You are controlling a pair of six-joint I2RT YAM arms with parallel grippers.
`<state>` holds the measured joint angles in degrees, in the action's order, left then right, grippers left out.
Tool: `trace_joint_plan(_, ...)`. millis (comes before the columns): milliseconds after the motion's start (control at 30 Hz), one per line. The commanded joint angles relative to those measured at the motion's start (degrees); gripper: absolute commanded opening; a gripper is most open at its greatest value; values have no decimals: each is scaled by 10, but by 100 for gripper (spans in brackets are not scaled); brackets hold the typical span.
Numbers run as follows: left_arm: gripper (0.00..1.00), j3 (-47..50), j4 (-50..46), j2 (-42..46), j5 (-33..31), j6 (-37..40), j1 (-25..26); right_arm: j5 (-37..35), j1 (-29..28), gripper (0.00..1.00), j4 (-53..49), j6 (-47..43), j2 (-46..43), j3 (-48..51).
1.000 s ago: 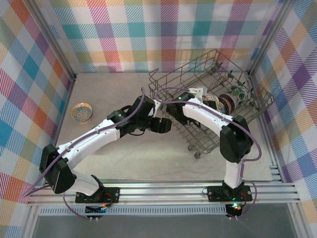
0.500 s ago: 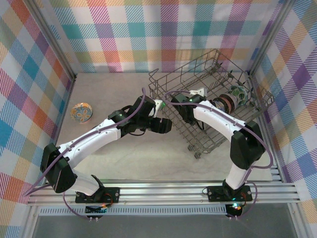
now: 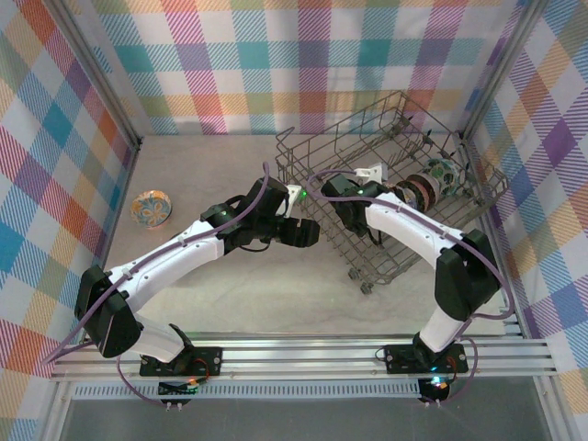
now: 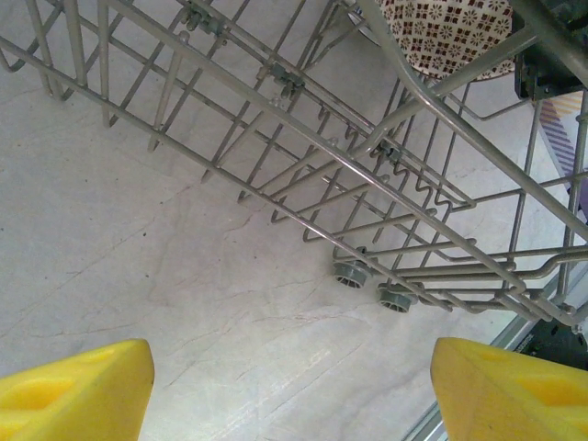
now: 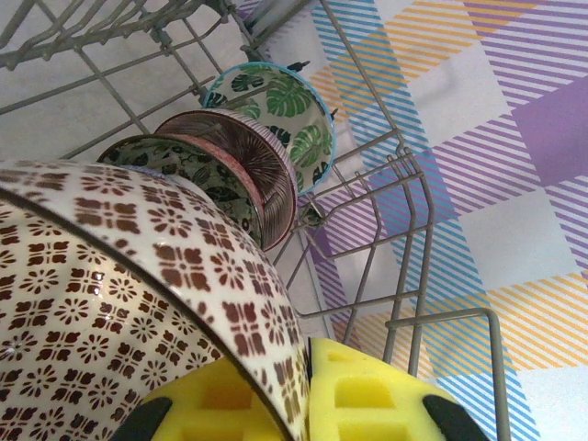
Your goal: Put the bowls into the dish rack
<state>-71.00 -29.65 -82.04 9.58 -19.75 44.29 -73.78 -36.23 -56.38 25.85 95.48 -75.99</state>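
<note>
The right pincer (image 5: 301,390) was clamped on the lattice bowl (image 5: 119,294) by its rim; a careless release could knock the neighbouring bowls (image 5: 262,165) in the dish rack (image 5: 404,239). The left pincer (image 4: 292,390) stood apart, empty.

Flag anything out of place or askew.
The dish rack sits skewed, at an angle to the table's edges. One orange-teal bowl lies alone at the table's left side, far from the rack. The right gripper holds the lattice bowl inside the rack; nothing looks spilled or broken.
</note>
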Motion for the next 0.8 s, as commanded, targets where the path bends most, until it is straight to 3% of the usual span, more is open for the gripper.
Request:
trace_joint_plan(0, 79, 8, 15, 0, 9, -5, -6, -11, 11, 6, -2, -29, -1, 31)
trace_joint_plan(767, 80, 15, 23, -2, 18, -11, -6, -32, 26, 6, 36, -67, -29, 79)
